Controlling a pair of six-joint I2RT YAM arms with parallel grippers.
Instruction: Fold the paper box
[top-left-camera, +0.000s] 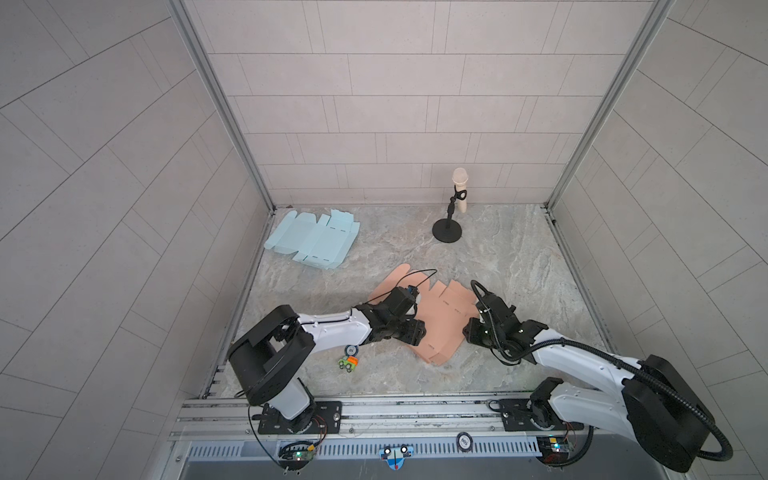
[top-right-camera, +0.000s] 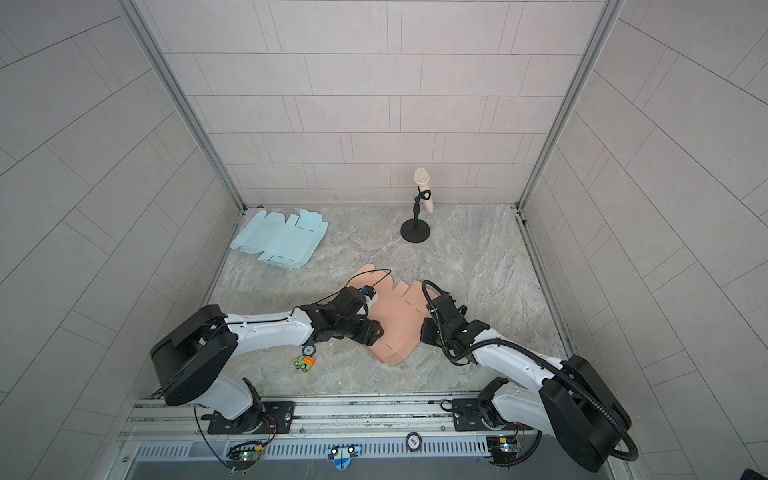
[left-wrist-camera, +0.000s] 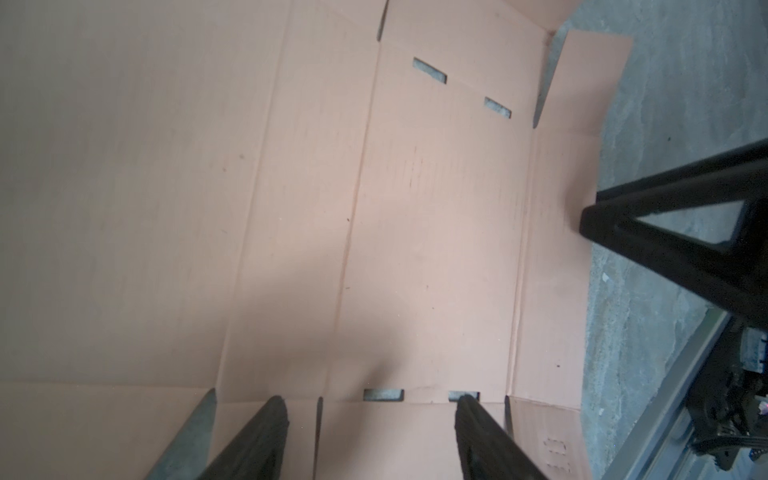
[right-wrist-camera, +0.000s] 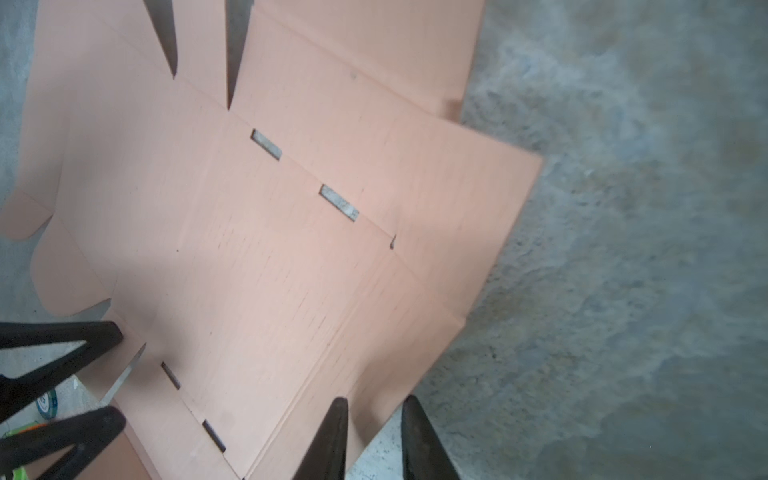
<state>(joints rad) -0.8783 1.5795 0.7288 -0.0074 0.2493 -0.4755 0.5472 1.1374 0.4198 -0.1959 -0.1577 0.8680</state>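
pale grey tiled walls (top-left-camera: 395, 104) enclose an evenly lit, marbled grey table (top-left-camera: 498, 257); an aluminium rail (top-left-camera: 374, 411) runs along 6 o'clock.

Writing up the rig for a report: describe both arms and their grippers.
The left arm and right arm have white link shells and black joint housings. The left gripper and right gripper are black; their tapering fingers have triangular cut-outs. A black corrugated conduit runs along the right arm; a thin black cable loops at the left wrist.
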